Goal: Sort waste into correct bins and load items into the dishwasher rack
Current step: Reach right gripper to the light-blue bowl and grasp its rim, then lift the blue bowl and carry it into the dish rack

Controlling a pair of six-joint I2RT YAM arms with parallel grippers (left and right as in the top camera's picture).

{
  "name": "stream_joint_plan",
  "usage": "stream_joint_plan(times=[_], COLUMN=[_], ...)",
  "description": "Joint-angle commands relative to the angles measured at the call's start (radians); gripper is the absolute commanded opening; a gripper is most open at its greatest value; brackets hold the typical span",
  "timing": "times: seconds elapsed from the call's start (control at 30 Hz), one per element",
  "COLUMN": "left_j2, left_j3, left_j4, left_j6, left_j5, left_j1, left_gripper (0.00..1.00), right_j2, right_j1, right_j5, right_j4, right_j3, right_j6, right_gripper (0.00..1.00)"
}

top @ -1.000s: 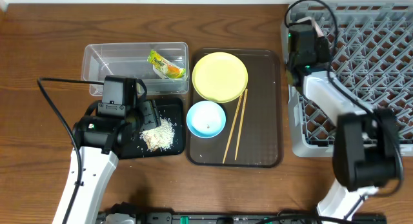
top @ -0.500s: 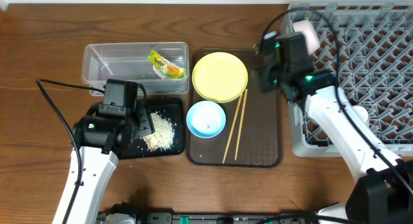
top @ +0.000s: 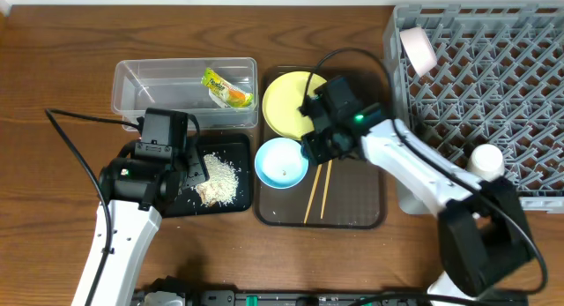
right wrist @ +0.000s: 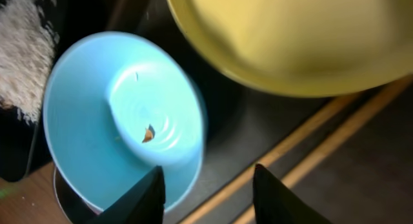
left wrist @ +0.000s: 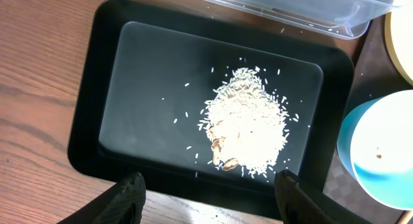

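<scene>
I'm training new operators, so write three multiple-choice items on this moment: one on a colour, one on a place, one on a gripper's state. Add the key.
1. The plate on the brown tray is:
A white
B yellow
C green

2. The snack wrapper lies:
A in the clear tub
B on the plate
C on the brown tray

3. The right gripper is:
A shut on the plate
B open, holding nothing
C shut on the snack wrapper

Key:
1 B, as both the overhead and right wrist views show it yellow.
2 A, as the overhead view shows it inside the tub's walls.
3 B, as the right wrist view shows its fingers apart, gripping nothing.
</scene>
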Motion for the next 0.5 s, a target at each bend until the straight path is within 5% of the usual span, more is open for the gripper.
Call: stream_joint_plan(times=[0.0,0.33,0.47], left_j2=[0.002,0.002,0.002], left_j3=[0.007,0.007,0.007], left_j4=[-0.003,-0.002,-0.002], left_j6=[-0.010,-0.010,-0.010], left_j5=[-0.016,-0.016,-0.016], left_j1=[0.005,0.005,0.005], left_gripper=[0.67,0.67,0.67], right_j2=[0.053,0.079,0.046], right_j1=[0.027,0.035,-0.001], right_j5=[-0.009,-0.003,0.028], right_j4=[-0.002,0.040,0.039], right_j3=[0.000,0.005,0.013], right_j6=[0.087,0.089,0.088], right_gripper=[0.36,0.01,0.01])
